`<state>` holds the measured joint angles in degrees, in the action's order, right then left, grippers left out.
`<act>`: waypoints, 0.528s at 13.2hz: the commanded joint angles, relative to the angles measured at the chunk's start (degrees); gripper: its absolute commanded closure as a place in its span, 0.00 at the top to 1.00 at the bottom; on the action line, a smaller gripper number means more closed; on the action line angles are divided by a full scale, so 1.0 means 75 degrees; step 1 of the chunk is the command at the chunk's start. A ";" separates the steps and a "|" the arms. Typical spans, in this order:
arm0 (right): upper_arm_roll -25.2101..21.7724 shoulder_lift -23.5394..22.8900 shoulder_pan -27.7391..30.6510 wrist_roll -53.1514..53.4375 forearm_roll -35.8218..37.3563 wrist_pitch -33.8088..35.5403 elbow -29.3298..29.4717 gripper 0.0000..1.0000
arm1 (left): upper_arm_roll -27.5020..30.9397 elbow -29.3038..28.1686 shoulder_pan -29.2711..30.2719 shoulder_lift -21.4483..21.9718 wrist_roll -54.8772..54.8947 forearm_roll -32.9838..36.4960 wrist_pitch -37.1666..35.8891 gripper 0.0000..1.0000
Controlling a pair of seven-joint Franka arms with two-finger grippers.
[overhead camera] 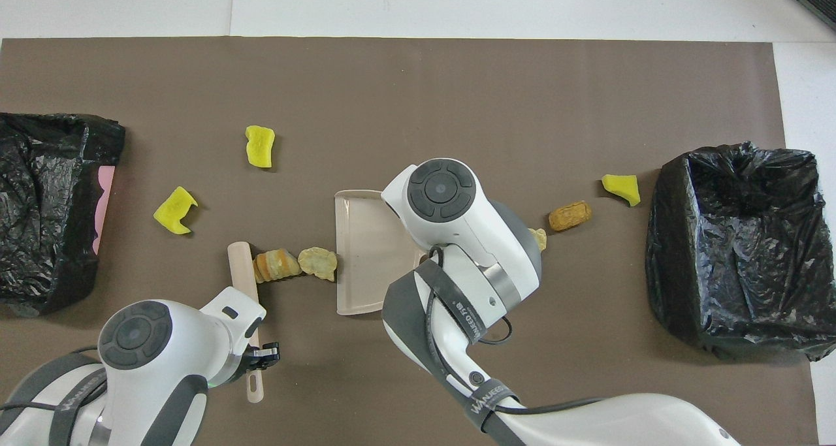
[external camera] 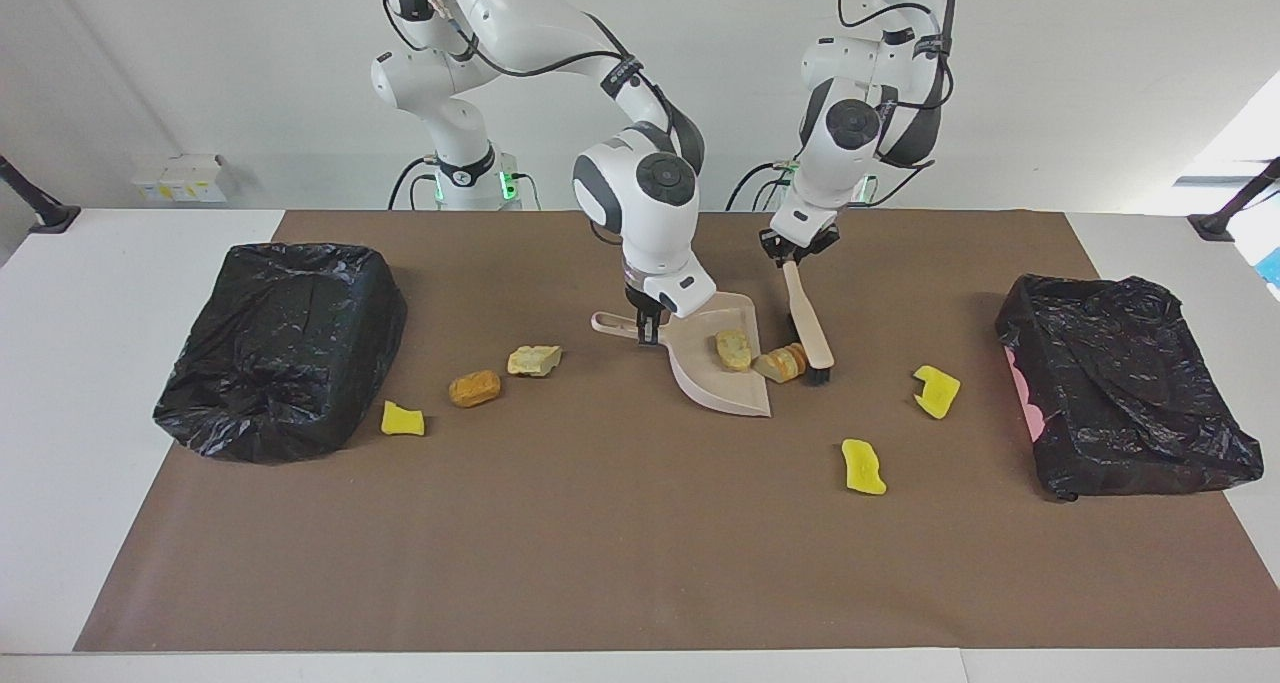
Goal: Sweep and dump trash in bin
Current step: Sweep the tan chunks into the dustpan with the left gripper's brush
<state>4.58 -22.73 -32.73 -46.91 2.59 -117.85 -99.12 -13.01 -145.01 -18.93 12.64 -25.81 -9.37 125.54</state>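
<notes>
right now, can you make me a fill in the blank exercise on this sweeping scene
1. The left end effector holds the ____ by its handle.
2. The right end effector holds the beige ____ by its handle.
3. The number of bright yellow scraps lying on the brown mat is ____.
4. The pale tan chunk lies on the dustpan, and the orange-striped chunk sits between it and the ____.

Missing words: brush; dustpan; three; brush

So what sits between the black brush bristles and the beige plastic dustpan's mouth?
One striped orange bread chunk against the brush. The pale yellowish chunk already lies on the dustpan. Clearest in the facing view.
</notes>
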 commanded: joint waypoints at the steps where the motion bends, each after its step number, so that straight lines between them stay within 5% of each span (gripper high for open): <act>1: 0.0034 -0.0052 0.0004 0.0278 0.0029 -0.0225 -0.0062 0.00 | -0.0350 0.0455 -0.0171 -0.0501 0.0149 -0.0098 0.0289 0.00; 4: 0.0034 -0.0052 0.0051 0.0278 0.0029 -0.0224 -0.0038 0.00 | -0.0433 0.0853 -0.0265 -0.0642 0.0944 -0.0157 -0.0107 0.00; 7: 0.0034 0.0042 0.0133 0.0184 0.0029 -0.0061 -0.0015 0.00 | -0.0328 0.1706 0.0096 -0.0572 0.1519 -0.0192 -0.1767 0.00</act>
<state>4.53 -23.00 -32.57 -46.22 2.60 -118.10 -99.05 -16.32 -137.42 -19.86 8.78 -18.05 -9.84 119.92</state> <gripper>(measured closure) 0.674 0.736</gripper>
